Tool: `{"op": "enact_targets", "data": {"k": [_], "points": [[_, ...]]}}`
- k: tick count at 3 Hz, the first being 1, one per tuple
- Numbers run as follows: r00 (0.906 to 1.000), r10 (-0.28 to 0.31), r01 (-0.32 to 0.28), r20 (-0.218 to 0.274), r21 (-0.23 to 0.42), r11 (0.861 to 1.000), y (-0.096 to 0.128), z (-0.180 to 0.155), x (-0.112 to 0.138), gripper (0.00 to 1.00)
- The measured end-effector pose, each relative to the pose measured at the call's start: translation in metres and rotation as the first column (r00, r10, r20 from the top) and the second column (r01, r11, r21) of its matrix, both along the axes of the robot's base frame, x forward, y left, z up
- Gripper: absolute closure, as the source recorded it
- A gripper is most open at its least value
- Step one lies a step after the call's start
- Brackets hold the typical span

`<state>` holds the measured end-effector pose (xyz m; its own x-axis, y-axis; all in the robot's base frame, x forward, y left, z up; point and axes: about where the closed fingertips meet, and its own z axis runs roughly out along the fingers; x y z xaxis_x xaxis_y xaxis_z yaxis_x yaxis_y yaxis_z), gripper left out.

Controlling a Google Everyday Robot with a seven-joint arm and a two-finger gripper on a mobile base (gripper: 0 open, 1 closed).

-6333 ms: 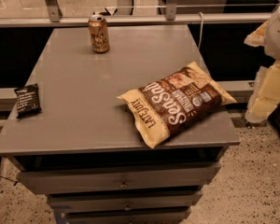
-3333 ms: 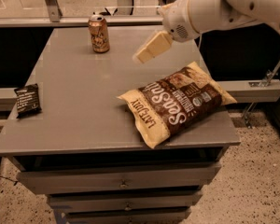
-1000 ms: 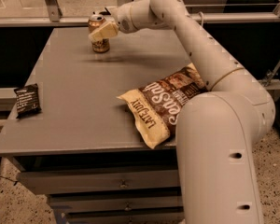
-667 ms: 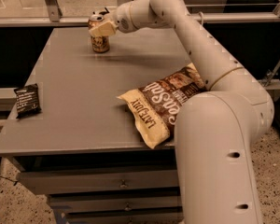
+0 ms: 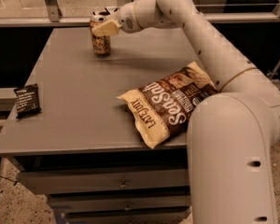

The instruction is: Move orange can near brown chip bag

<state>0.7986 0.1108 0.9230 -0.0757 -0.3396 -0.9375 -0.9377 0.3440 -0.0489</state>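
1. Looks like the grasp step to me; the gripper is at the top of the orange can, by the far edge of the bench, toward the far-left corner; can't tell if it's clamped on or loose.
2. Tip: get a square hold on the can's upper body; lift straight so it doesn't tip.
3. The can stands upright between the gripper's fingers; the brown chip bag lies well apart, at the near-right corner.
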Motion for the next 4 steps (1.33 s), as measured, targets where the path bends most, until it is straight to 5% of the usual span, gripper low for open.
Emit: {"op": "enact_targets", "data": {"k": [1, 4], "points": [[0.9999, -0.005, 0.005, 0.01, 0.017, 1.0, -0.016, 0.012, -0.013, 1.0], [0.9979, -0.064, 0.064, 0.002, 0.011, 0.998, -0.102, 0.027, -0.095, 1.0]]}}
